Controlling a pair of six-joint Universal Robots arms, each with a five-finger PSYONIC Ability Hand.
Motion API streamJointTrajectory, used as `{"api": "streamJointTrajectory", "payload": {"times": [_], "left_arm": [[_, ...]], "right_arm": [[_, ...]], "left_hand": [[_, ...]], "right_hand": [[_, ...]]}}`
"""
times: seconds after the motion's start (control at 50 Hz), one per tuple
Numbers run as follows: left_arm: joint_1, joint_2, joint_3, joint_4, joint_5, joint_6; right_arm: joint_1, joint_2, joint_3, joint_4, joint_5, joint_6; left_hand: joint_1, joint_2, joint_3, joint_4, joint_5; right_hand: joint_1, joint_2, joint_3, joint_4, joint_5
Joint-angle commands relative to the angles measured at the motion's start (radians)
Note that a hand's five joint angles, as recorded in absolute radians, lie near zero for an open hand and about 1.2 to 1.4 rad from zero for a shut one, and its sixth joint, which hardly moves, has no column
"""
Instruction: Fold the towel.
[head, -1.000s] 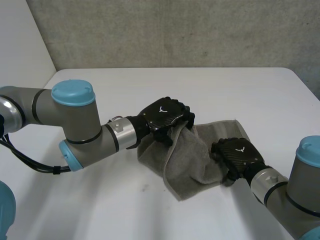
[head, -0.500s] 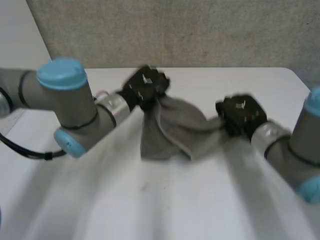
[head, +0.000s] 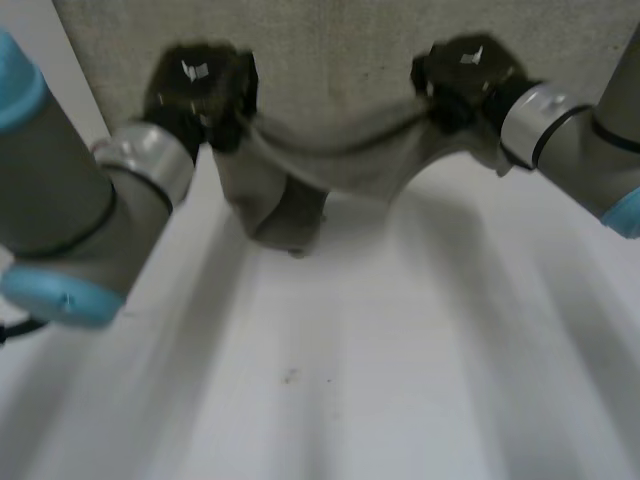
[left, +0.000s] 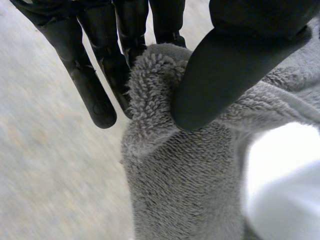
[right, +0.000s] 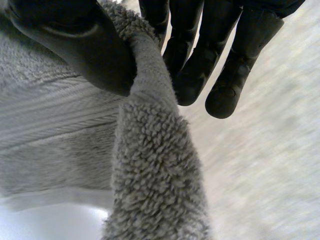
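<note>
Left hand (head: 200, 85) and right hand (head: 465, 75) each pinch a towel (head: 330, 165) end; it sags between them over the table.

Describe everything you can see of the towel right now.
The towel is grey terry with looped pile and a flatter woven band. It is held up, sagging between the left hand and right hand, each pinching an upper edge between thumb and fingers. A bunched fold droops toward the white table.

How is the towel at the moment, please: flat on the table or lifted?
Lifted: the towel hangs sagging between the left hand and right hand, each pinching it.
</note>
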Motion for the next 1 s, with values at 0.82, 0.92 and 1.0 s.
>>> {"api": "streamJointTrajectory", "payload": {"times": [0.82, 0.92, 1.0], "left_arm": [[-0.095, -0.121, -0.077, -0.107, 0.068, -0.046], [-0.069, -0.185, 0.020, -0.117, 0.185, 0.107], [-0.046, -0.243, 0.086, -0.139, 0.240, 0.178]], "right_arm": [[-0.037, -0.026, 0.268, 0.177, 0.069, -0.155], [-0.042, -0.136, 0.451, 0.113, 0.013, -0.153], [-0.042, -0.184, 0.560, 0.083, -0.014, -0.155]], "left_hand": [[-0.977, -1.014, -1.013, -1.016, -0.994], [-0.965, -1.002, -1.001, -1.004, -0.982], [-0.959, -0.997, -0.996, -0.998, -0.976]], "right_hand": [[-1.151, -1.161, -1.161, -1.162, -1.179], [-1.151, -1.161, -1.161, -1.162, -1.179], [-1.151, -1.161, -1.161, -1.162, -1.179]]}}
